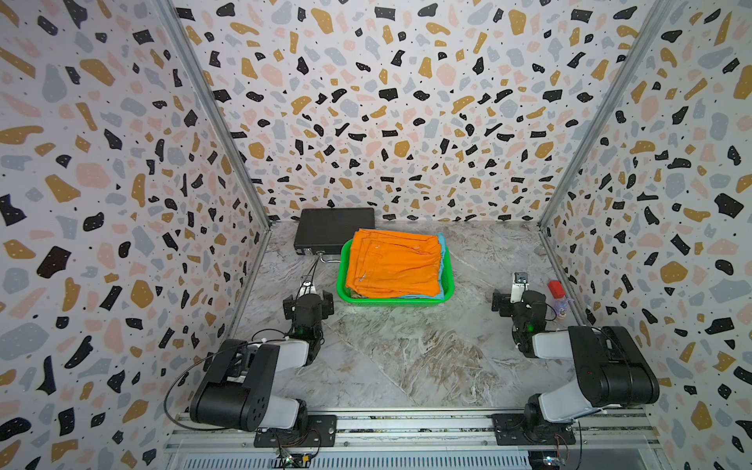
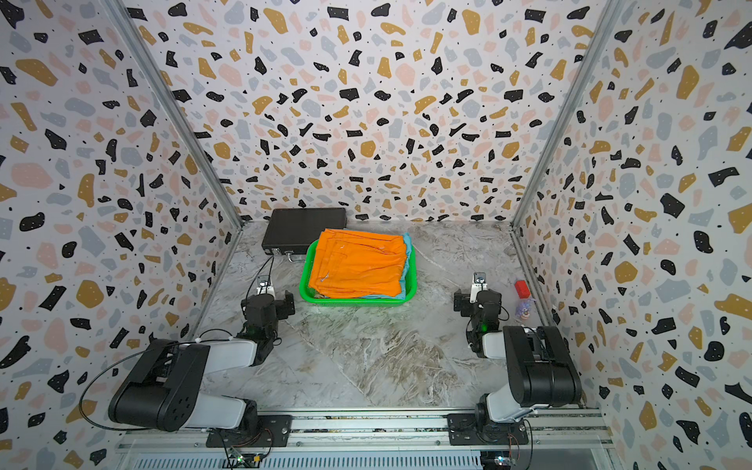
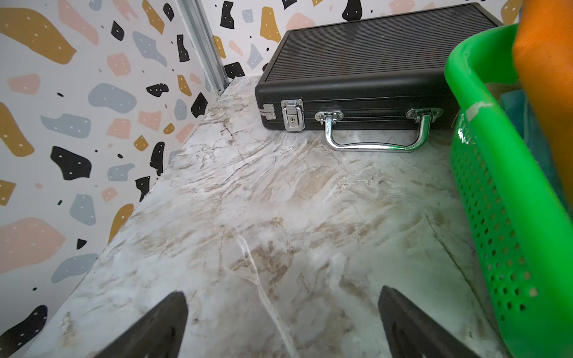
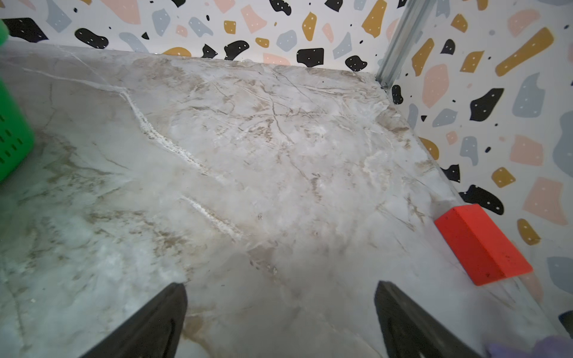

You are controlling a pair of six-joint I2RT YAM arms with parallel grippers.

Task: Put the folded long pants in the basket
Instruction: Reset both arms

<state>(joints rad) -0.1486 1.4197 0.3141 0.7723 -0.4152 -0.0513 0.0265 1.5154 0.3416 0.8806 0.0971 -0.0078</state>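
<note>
The green basket (image 1: pixel 396 302) stands mid-table toward the back, holding a stack of folded long pants. The orange pair (image 1: pixel 392 264) lies on top, and a turquoise pair (image 1: pixel 442 252) peeks out along the stack's right edge; lower layers are mostly hidden. Both top views show this, with the orange pants (image 2: pixel 358 266) rising above the rim. My left gripper (image 3: pixel 282 297) is open over bare marble, the basket wall (image 3: pixel 496 173) close beside it. My right gripper (image 4: pixel 280 291) is open over bare marble, well to the right of the basket (image 4: pixel 12 139). Neither holds anything.
A flat black case (image 1: pixel 333 234) with a chrome handle (image 3: pixel 375 145) lies at the back left, touching the basket's far corner. A red block (image 4: pixel 480 245) and a small purple object (image 1: pixel 561 305) sit by the right wall. Patterned walls close three sides.
</note>
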